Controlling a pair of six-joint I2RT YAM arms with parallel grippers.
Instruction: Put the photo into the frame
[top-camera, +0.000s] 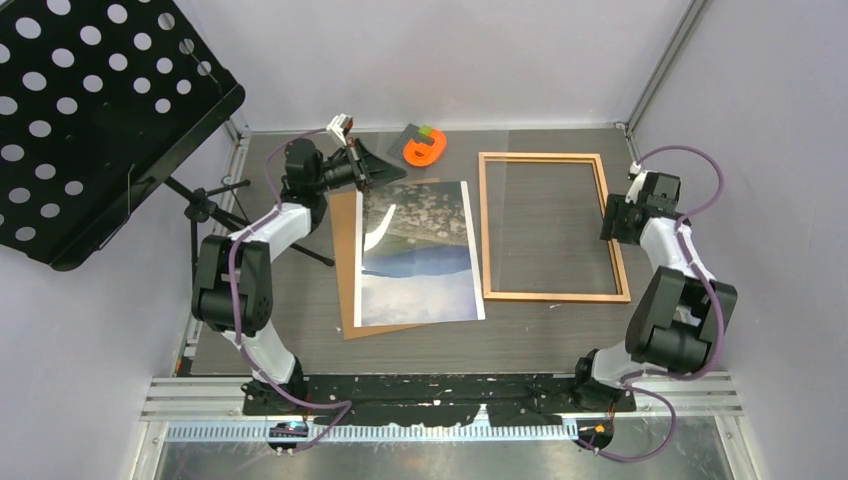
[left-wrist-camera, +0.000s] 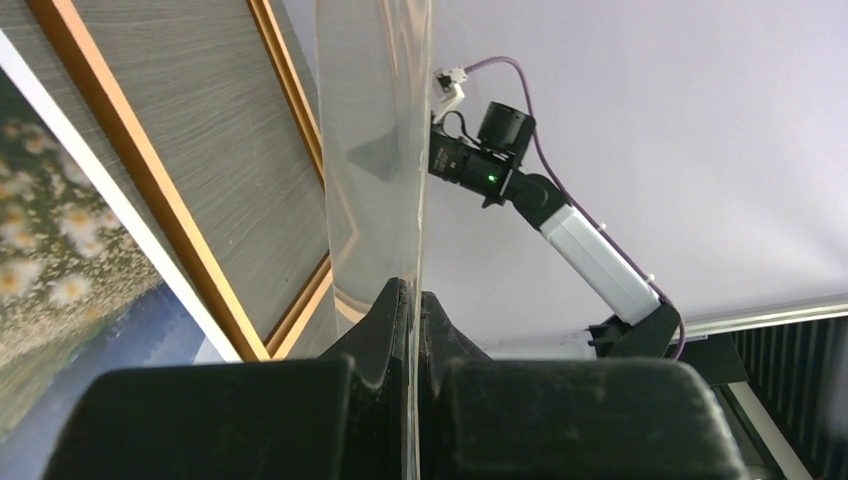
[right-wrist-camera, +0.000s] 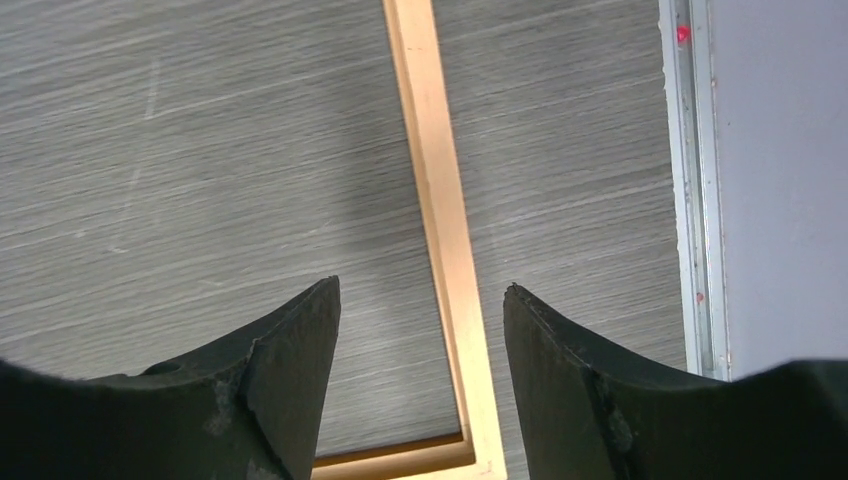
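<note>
The photo (top-camera: 418, 255) lies face up at the table's middle, on a brown backing board (top-camera: 345, 265). To its right the light wooden frame (top-camera: 550, 225) lies flat, with bare table inside it. My left gripper (top-camera: 372, 168) is at the back left, shut on the edge of a clear sheet (left-wrist-camera: 375, 150) that it holds raised above the photo and frame. In the left wrist view the sheet runs edge-on between the closed fingers (left-wrist-camera: 395, 320), with the photo (left-wrist-camera: 60, 260) and the frame (left-wrist-camera: 150, 170) below. My right gripper (right-wrist-camera: 420, 290) is open just above the frame's right rail (right-wrist-camera: 440, 200), holding nothing.
An orange and grey object (top-camera: 425, 145) sits at the back. A black perforated music stand (top-camera: 90, 110) on a tripod (top-camera: 215, 195) overhangs the left side. Walls enclose the table, and a metal rail (right-wrist-camera: 695, 200) runs close along the right edge.
</note>
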